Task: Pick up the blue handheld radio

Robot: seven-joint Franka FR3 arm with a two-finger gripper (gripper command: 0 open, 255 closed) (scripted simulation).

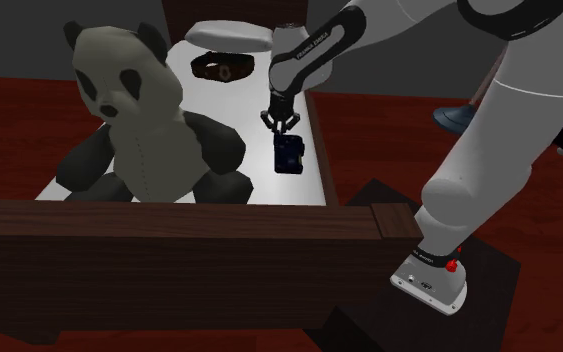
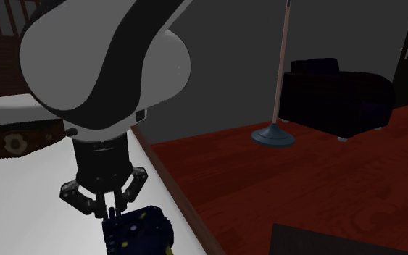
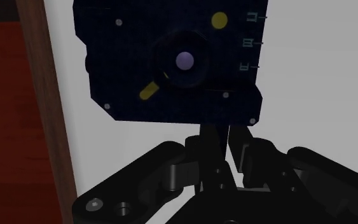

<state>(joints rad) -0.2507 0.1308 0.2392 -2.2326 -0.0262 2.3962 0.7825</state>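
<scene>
Radio (image 3: pixel 171 57), dark blue, lies face-up, long axis along the bed (image 3: pixel 317 95) edge, tool (image 3: pixel 225 137) closed at its near end.

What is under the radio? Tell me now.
White mattress shows around the dark blue radio, with the bed's wooden edge beside it. The patch directly beneath is covered by the radio itself.

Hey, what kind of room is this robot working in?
Probably a bedroom: a dark armchair and what looks like a floor lamp stand on a red wood floor, and a toy panda sits on the bed.
</scene>
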